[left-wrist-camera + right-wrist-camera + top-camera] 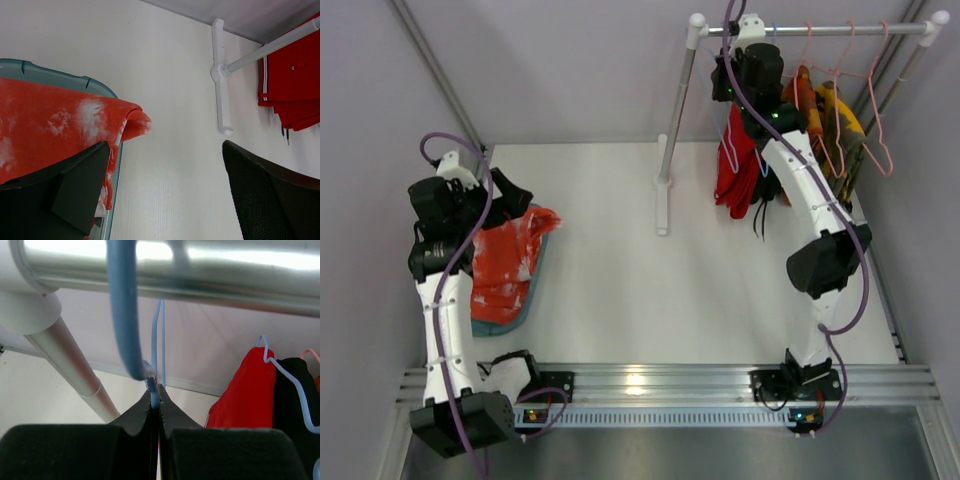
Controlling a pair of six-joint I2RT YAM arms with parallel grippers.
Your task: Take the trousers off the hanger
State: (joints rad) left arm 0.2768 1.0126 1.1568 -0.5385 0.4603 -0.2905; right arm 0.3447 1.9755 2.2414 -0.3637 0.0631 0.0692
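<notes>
At 1 o'clock in the top view, high against the rail (810,30): right gripper (156,392), its arm reaching up from the near edge. From its wrist camera, jaws pressed fully together on the thin wire of a blue hanger (122,315), just under the hook. Hook curled over the rail, wire pinched between the black fingertips (137,415).

Just below that gripper, toward 6 o'clock from it: red trousers (738,170), hanging in long folds on the rack, clear of the table (620,280). Cannot tell whether hung from the pinched hanger or from a second blue one, seen at 4 o'clock in the right wrist view with red cloth under it. Further along the rail, toward 3 o'clock: yellow-and-orange garments (830,115) and pink hangers (865,100).

At 9 o'clock of the table: blotched trousers (510,260), orange-red with whitish marks, lying crumpled over a teal bin (60,77), with one fold spilling past the rim toward 3 o'clock. Left gripper (165,150) just above their 12 o'clock end, jaws spread wide, holding nothing. From the left wrist camera, blotched cloth lying behind the left finger, not pinched, and only bare table between the two fingers. White rack foot (220,85) at 1 o'clock in that view, red trousers at 2 o'clock.
</notes>
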